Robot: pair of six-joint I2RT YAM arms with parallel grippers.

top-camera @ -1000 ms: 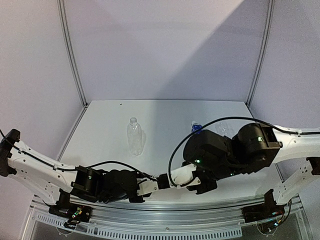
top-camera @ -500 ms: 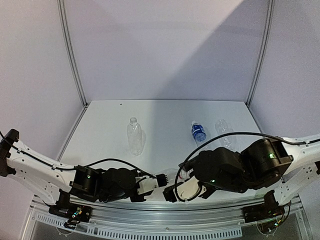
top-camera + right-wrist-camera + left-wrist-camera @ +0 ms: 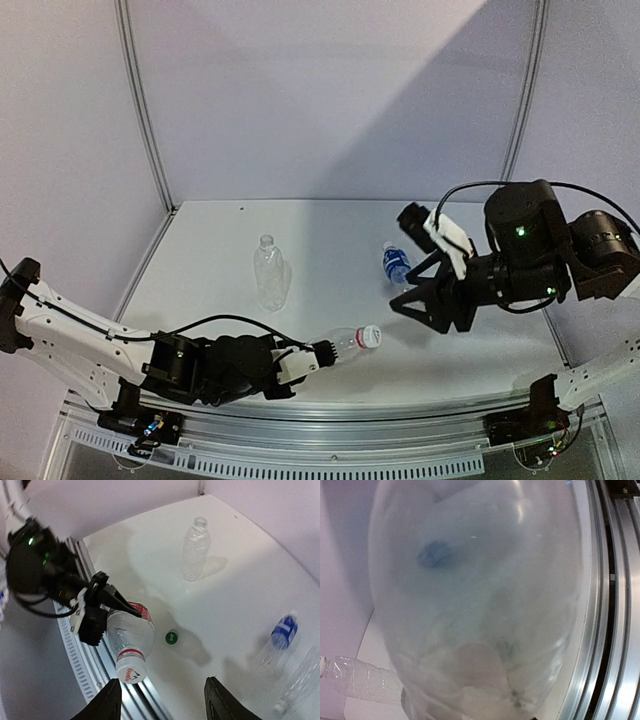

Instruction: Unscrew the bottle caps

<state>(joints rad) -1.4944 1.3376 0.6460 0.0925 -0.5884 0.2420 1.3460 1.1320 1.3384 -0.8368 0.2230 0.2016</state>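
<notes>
L gripper (image 3: 320, 351) is clamped on the red-label bottle (image 3: 129, 630), grabbing it at the base end and holding it roughly level well above the table (image 3: 210, 250) near the front edge, neck pointing toward the R side. R gripper (image 3: 162, 686) hangs high over the table w/ fingers spread wide and nothing between them, well apart from the bottle.

Step in hand, I'd say: bottle presented for uncapping, its white cap (image 3: 131, 674) on. A green cap (image 3: 171, 637) lies loose on the table just beside it, and the unlabelled bottle (image 3: 196, 547) standing further back looks open at the top, so prob. one is done.

Next move needs R to drop down, line its fingers up either side of the white cap, close and twist while L keeps the body from turning.

Held bottle: clear, thin, crinkly plastic w/ a red band at the neck. Blue-label bottle (image 3: 282, 631) and another clear one (image 3: 304, 677) sit at the far right; can't tell their caps for sure.
</notes>
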